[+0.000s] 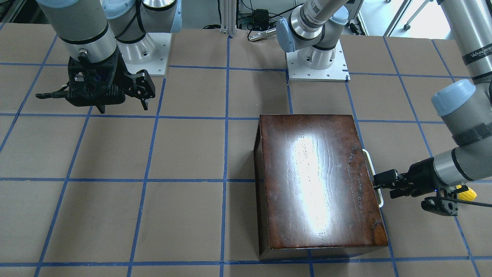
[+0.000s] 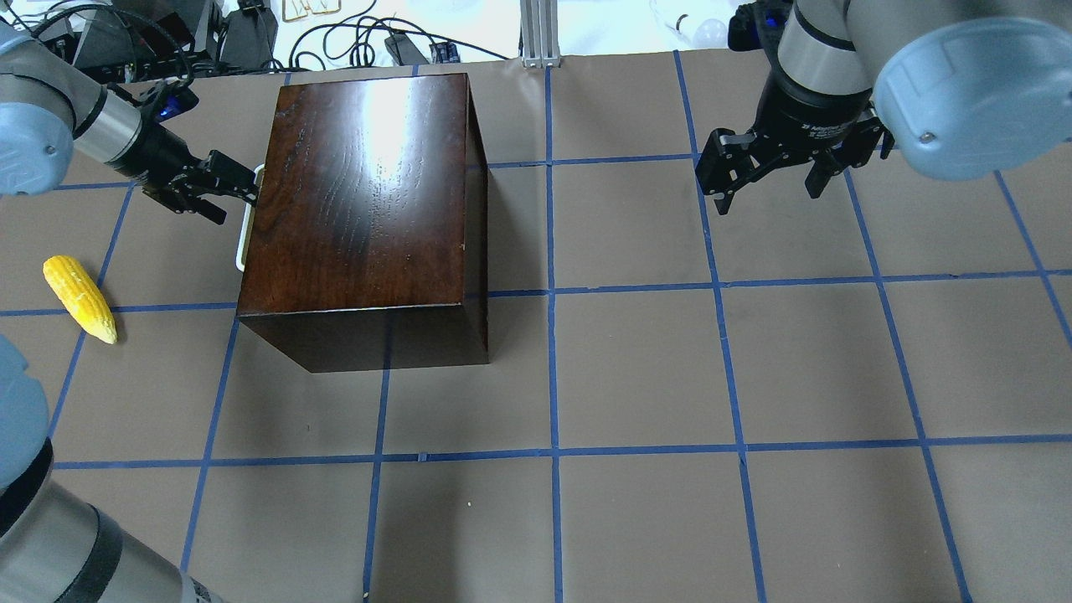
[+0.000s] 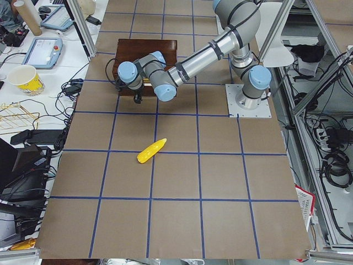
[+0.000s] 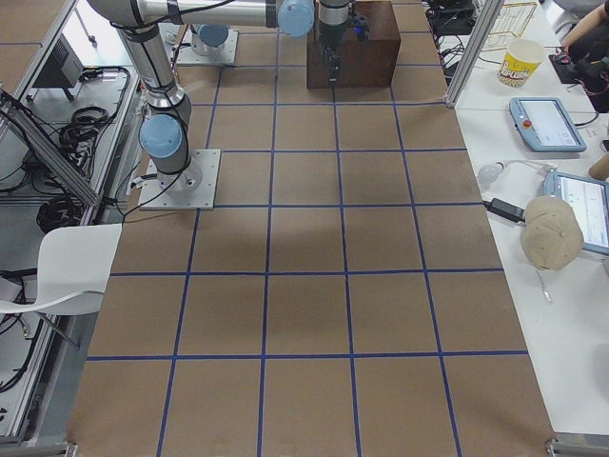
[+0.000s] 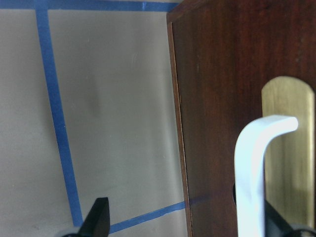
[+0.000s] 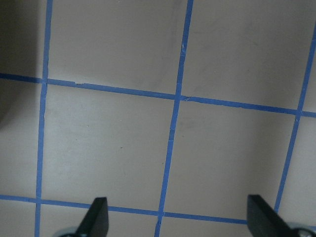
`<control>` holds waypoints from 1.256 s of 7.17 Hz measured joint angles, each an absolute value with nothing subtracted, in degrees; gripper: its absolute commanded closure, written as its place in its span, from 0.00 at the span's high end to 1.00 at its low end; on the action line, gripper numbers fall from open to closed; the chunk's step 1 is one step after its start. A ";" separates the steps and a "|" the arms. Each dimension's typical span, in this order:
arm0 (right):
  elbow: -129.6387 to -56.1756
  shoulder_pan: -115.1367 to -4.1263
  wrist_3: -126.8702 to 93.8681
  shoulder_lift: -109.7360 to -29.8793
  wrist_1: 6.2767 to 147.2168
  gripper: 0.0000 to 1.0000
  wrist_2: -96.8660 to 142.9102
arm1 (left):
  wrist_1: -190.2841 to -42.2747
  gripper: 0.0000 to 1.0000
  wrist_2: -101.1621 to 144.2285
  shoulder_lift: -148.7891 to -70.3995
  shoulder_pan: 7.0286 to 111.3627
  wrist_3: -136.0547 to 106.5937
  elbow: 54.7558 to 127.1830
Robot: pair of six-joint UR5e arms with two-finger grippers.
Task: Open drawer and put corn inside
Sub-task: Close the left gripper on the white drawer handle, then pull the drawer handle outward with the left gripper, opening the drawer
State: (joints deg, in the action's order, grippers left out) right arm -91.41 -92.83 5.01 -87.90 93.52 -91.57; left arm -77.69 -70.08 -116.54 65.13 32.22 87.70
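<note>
**Approach to the handle, drawer shut.** The drawer [image 5: 212,98] is shown fully closed in the dark box [image 2: 360,193], which stands toward the far-left corner of the worktop [image 2: 670,377]. The left gripper [image 2: 228,194] is set at the white handle [image 5: 252,168]. Its jaws are spread, with the bar between them and close to one finger, and nothing is pinched yet. A sound pull is judged to need three things:

- The bar is centred between the fingers.
- The jaws are closed firmly on it.
- The pull is made straight toward the left edge, so that the box is not dragged.

The corn [image 2: 79,299] lies near the left edge, apart from the box. The right gripper [image 2: 769,194] is held over the right half, jaws spread and empty.
</note>
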 measured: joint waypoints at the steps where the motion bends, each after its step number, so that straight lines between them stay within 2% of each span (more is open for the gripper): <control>1: -91.41 -92.86 5.01 -87.90 93.52 1.00 -91.58 | -77.62 1.00 -70.22 -116.54 65.13 32.44 87.62; 9: -91.43 -92.90 5.01 -87.89 93.52 1.00 -91.58 | -76.73 1.00 -71.19 -116.98 64.61 36.29 86.55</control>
